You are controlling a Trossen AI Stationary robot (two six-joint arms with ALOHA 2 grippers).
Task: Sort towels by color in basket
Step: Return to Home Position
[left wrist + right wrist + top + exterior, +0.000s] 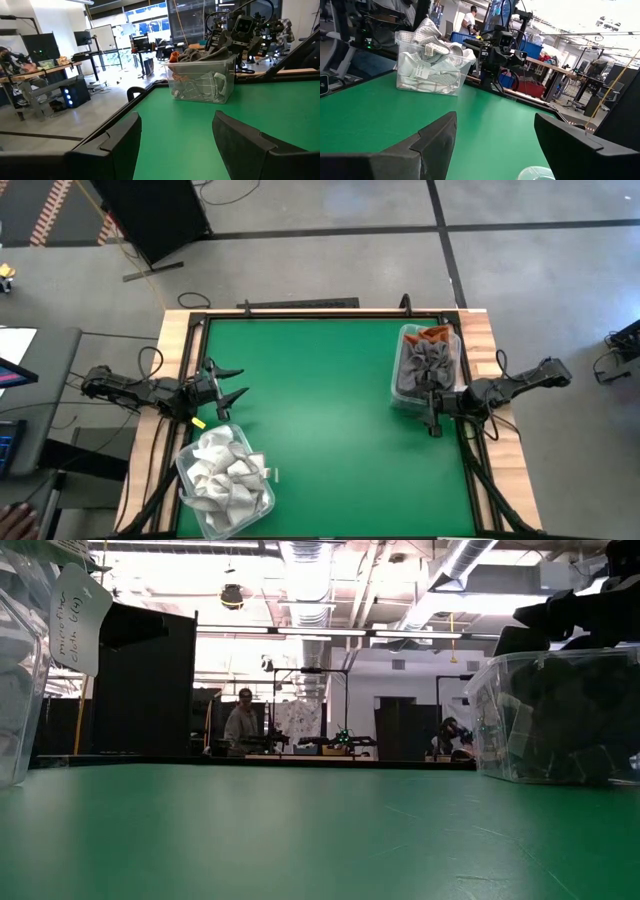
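Towels lie in two clear bins on the green table point(320, 440).

High view: the pale towels point(222, 478), white and light grey, fill the left bin point(182, 470) at the table's lower left corner. The dark grey towels point(425, 365) fill the right bin point(396, 378) by the table's right edge, with an orange towel point(433, 333) at the bin's upper end. The left tool point(238, 383) hangs over the table's left edge, just above the left bin in the picture. Its fingers are apart with nothing between them. The right tool point(431, 412) hangs just below the right bin's lower end, fingers apart and empty too.

Low view: the left bin's wall rises at the left edge with a handwritten label point(77, 618) on it. The right bin stands at the right, dark cloth packed behind its clear wall. A person point(240, 725) shows far back in the room.

Left wrist view: this arm's fingers point(117, 145) stand wide apart over the table. Across it stands the right bin, grey towels heaped over its rim and the orange towel at one corner, with the right arm point(242, 30) behind it.

Right wrist view: this arm's fingers point(432, 145) stand apart. Across the table sits the left bin, pale towels piled above its rim, with the left arm point(497, 50) beside it. A second person point(469, 20) shows far back.
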